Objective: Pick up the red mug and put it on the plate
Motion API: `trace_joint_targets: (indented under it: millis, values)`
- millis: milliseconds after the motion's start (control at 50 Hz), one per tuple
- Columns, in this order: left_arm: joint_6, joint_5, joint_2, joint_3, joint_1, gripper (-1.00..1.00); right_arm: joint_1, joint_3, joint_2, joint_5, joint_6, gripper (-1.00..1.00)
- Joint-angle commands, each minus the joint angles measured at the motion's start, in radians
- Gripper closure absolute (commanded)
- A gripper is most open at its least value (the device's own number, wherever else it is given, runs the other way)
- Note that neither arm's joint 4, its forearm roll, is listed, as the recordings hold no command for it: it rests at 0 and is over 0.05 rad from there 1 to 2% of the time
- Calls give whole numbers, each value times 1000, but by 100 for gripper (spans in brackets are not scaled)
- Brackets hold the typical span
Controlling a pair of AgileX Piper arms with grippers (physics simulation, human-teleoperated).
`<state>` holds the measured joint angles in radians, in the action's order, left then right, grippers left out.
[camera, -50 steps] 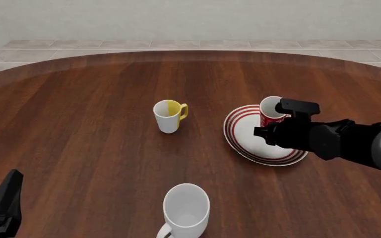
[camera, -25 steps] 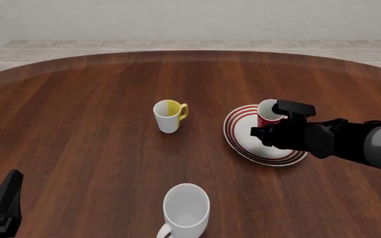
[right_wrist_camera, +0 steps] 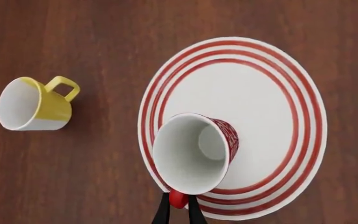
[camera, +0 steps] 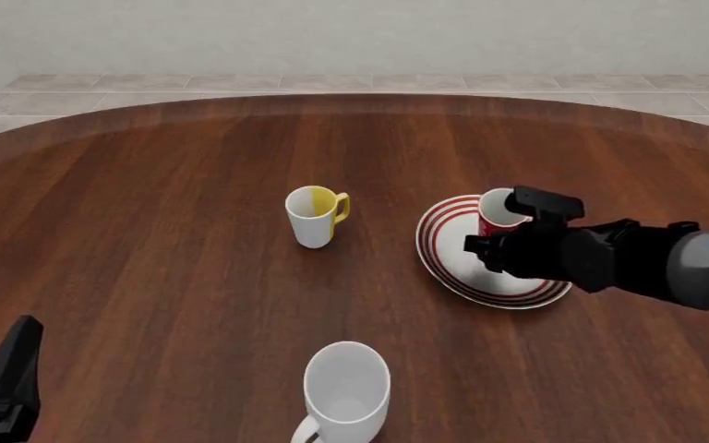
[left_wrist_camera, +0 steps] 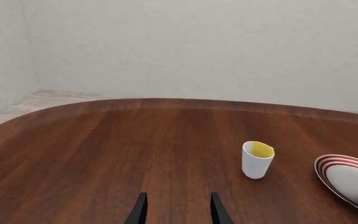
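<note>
Pinching the red mug's (right_wrist_camera: 195, 155) handle, the right gripper (right_wrist_camera: 177, 207) holds it over the plate (right_wrist_camera: 272, 88).

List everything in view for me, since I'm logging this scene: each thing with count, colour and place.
red mug: one, red with white inside, upright over the plate's far rim, handle between the right gripper's fingers
plate: one, white with red rings, right of centre
white-and-yellow mug: one, table centre, left of the plate
plain white mug: one, near edge
table: one, dark brown wood
left gripper: black, open, near left corner
right gripper: black, shut on the mug's handle
</note>
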<state>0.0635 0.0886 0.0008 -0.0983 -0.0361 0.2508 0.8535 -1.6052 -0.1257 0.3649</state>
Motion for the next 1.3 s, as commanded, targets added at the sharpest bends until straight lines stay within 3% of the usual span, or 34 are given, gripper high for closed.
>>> trace_joint_targets:
  millis: [20, 1300]
  values:
    - [-1, -5, 0, 4, 0, -100, 1, 5, -9, 5, 20, 100]
    - [-3, 2, 0, -2, 1, -100, 9, 28, -67, 8, 75, 100]
